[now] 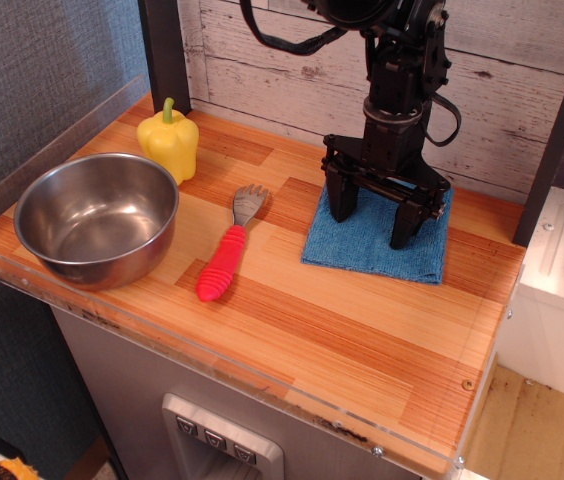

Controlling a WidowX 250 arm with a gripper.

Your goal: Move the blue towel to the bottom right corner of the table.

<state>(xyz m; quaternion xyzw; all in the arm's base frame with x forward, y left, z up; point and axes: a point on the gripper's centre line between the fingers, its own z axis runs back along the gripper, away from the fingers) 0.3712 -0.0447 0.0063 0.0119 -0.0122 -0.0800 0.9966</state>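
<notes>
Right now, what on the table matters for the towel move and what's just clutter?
In play:
- blue towel, far right side
- gripper, jaws open, fingertips down on the towel
- table, near right corner bare

Lying about:
- steel bowl
- yellow pepper
- red-handled fork

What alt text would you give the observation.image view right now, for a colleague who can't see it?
A black gripper, jaws open, presses down on the blue towel near the table's far right edge. To the left lie a red-handled fork, a steel bowl and a yellow pepper.
</notes>
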